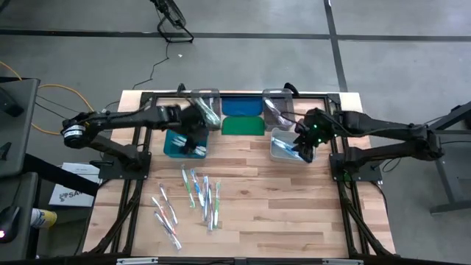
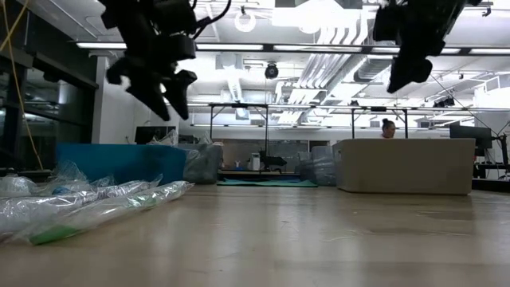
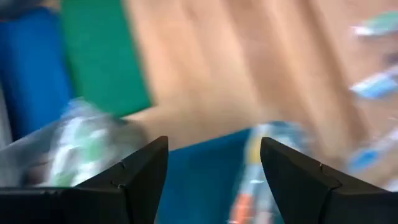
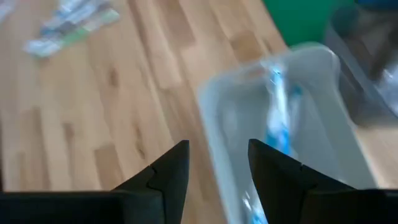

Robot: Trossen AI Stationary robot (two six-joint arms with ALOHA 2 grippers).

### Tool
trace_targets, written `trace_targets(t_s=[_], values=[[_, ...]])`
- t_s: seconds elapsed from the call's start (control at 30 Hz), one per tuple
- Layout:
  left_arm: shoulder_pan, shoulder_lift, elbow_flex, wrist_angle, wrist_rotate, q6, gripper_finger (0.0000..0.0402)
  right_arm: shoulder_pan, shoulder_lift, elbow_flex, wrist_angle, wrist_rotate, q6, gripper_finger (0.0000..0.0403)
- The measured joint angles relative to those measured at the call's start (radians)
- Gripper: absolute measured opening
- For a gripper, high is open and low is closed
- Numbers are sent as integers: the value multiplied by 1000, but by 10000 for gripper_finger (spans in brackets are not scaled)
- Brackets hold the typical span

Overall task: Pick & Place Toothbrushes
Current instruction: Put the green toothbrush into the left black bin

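Toothbrushes point(image 1: 193, 193) lie scattered in clear wrappers on the near-left part of the wooden desk point(image 1: 294, 206), a few more inside the teal bin point(image 1: 176, 147) at the back. Above that bin hangs the left pincer point(image 1: 197, 140), its fingers spread wide and empty. Blue lid point(image 1: 242, 107) and green lid point(image 1: 242, 126) lie flat between the arms. Farther right, the right pincer point(image 1: 304, 151) hovers over the clear bin point(image 1: 281, 147), which holds a blue toothbrush point(image 4: 277, 118); its fingers stand partly apart with nothing between them.
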Motion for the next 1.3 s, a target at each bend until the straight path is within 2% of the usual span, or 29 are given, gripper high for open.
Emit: trace_targets(t_s=[0.33,0.6,0.97,1.3], values=[[-337,0,-5,-106,-77,-86,248,257,-15,-14,21,62,114,148],[-556,4,-108,-101,-78,-78,248,505,-14,-14,39,230,263,148],[-655,17,-221,-25,-79,-40,245,712,-14,-13,197,363,391,148],[-652,17,-317,106,-102,25,188,778,-1,-13,312,398,407,148]])
